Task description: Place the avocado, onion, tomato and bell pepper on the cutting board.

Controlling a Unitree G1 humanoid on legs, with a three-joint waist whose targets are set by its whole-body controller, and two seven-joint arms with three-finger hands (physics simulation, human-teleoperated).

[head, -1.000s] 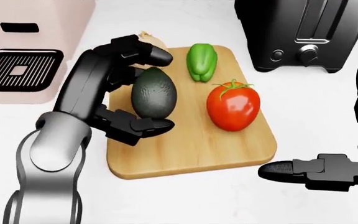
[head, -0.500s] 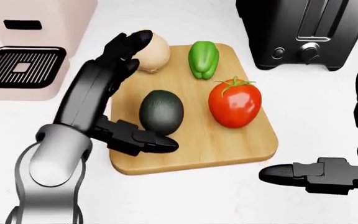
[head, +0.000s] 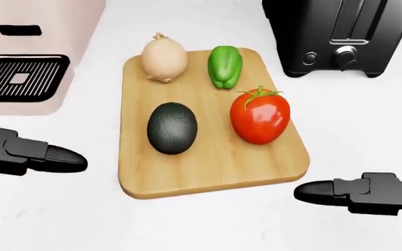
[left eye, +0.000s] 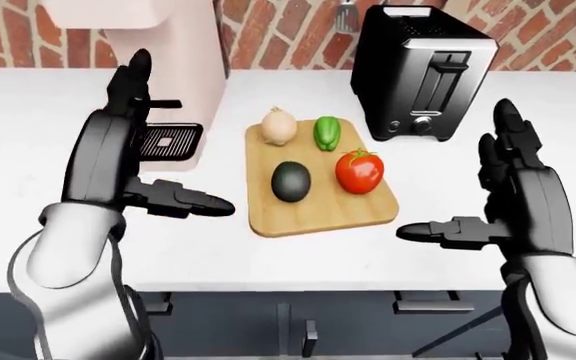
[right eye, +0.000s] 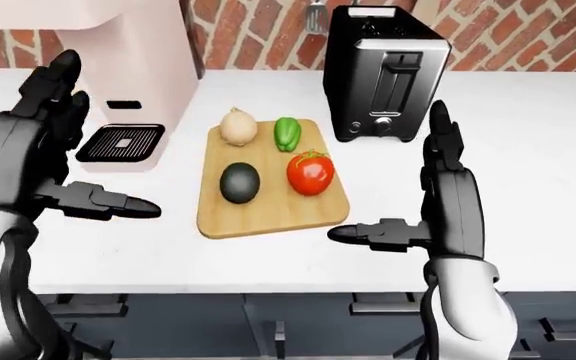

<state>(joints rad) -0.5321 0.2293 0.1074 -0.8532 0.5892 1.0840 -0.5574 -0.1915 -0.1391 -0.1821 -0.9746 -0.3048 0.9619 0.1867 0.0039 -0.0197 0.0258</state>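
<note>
Avocado (head: 172, 128) lies released; left robot hand (left eye: 133, 142) has withdrawn, seemingly empty.

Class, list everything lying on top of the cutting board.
On the cutting board: onion, bell pepper, avocado, tomato. All four are uncovered; only the wood directly beneath each is hidden.

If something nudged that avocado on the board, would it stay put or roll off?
The avocado looks egg-shaped and smooth-sided, lying free on the flat cutting board, so a nudge would probably set it rolling or wobbling. Its pebbly skin may give some grip. The tomato beside it might stop a roll toward the view's right.
</note>
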